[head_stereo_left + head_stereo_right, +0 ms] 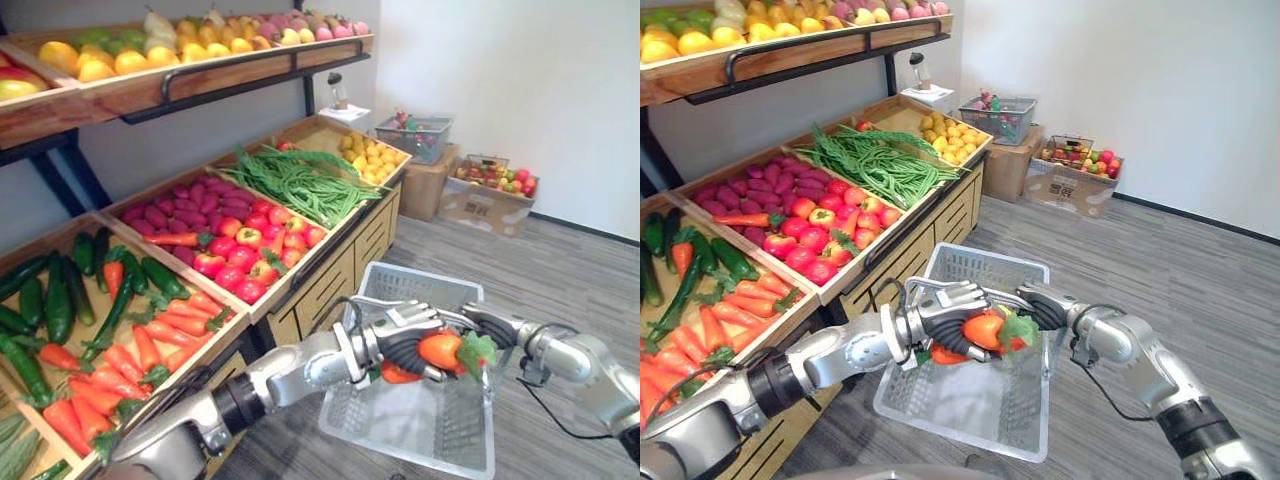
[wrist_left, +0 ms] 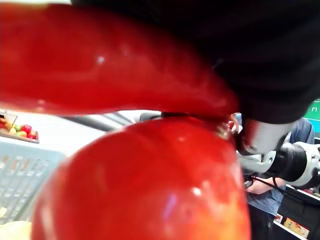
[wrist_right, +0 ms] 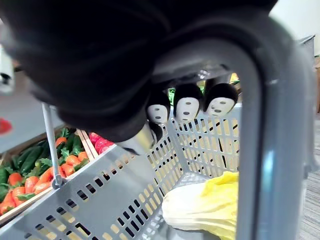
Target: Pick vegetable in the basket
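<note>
The left hand (image 1: 398, 338) is curled round an orange-red carrot (image 1: 440, 350) and holds it above the open basket (image 1: 415, 272), with a second red piece (image 1: 393, 376) tucked under the same fingers. The right hand (image 1: 492, 322) is clenched on the basket's handle (image 3: 280, 150). A pale leafy vegetable (image 3: 210, 207) lies inside. The chief risk, as I judge it, is the double load: if the fingers loosen unevenly, one piece may slip early, strike the handle or rim, and bounce to the floor (image 1: 580, 280). The carrot also sits just beside the right hand, so a careless release could knock that hand or swing the basket. The carrot's long axis lies roughly level, across the view, and its green top (image 1: 478, 352) points toward the robot's right.
</note>
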Available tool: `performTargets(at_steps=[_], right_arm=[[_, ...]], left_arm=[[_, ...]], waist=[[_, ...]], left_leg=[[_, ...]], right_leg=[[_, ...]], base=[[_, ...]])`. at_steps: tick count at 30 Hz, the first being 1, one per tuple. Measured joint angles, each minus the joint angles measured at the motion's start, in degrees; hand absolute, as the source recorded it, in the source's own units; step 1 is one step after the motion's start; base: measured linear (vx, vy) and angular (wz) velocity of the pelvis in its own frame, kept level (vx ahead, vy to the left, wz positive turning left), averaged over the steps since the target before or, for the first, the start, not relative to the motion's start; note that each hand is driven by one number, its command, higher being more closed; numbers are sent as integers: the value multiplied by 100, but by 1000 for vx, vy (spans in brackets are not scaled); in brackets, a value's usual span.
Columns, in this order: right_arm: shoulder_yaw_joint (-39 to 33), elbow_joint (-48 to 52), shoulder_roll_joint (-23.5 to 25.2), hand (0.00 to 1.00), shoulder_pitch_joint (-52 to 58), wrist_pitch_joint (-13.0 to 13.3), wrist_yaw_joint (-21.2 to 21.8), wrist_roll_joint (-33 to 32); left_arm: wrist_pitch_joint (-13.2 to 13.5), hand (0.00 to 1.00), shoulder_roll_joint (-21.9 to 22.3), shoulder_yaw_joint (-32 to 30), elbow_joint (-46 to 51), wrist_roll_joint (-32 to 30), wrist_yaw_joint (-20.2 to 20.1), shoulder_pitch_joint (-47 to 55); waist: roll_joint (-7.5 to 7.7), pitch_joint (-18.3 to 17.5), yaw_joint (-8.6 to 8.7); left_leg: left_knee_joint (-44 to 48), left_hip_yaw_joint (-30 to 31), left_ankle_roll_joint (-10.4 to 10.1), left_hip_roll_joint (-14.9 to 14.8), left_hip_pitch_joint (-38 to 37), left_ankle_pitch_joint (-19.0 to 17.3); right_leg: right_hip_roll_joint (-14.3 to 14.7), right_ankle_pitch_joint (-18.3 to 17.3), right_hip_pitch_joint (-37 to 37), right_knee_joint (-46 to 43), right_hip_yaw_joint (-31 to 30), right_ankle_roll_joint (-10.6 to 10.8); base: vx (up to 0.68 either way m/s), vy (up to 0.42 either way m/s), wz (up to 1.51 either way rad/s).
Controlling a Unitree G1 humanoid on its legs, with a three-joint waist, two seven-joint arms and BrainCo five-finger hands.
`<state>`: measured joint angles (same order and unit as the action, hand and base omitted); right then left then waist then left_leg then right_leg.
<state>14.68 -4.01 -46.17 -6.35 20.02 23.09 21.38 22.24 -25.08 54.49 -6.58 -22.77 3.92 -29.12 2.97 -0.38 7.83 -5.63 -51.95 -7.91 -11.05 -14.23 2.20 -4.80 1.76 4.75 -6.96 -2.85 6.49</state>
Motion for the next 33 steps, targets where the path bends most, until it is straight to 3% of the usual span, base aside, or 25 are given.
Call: performTargets(at_steps=[5,11,14,20,33], right_arm=[[202,111,83,100,-158,-63,76,0],[367,98,112,100,-381,-265,160,1],[413,96,113,100,-521,-244,196,1],[414,95,126,100,-611,-141,242,-17],[456,-7,251,100,-860,25,374,-96]], left_arm=[[-155,100,414,151,-389,-1,-20,10],[-158,100,934,206,-921,-110,-12,20],[-327,100,1165,226,-1488,-129,-12,20],[-615,100,1243,181,-2063,-495,-30,23],[-662,100,1585,-30,-2848,-1356,93,161]], waist=[[5,15,66],[11,22,159],[5,29,262],[-8,44,314],[-74,156,466]], left_leg=[[0,-94,-30,0,-47,-25],[0,-230,-113,-8,-126,-69],[0,-253,-125,-10,-163,-80],[1,-305,-171,-10,-205,-122],[1,-429,-223,23,-296,-178]], right_leg=[[29,-49,32,-27,-76,39],[66,-150,98,-121,-158,-37],[84,-148,92,-124,-201,-40],[102,-151,91,-139,-235,-36],[114,-333,189,-411,-341,-23]], base=[[5,33,-10],[23,43,-10],[33,55,-11],[6,55,-4],[-24,45,-4]])
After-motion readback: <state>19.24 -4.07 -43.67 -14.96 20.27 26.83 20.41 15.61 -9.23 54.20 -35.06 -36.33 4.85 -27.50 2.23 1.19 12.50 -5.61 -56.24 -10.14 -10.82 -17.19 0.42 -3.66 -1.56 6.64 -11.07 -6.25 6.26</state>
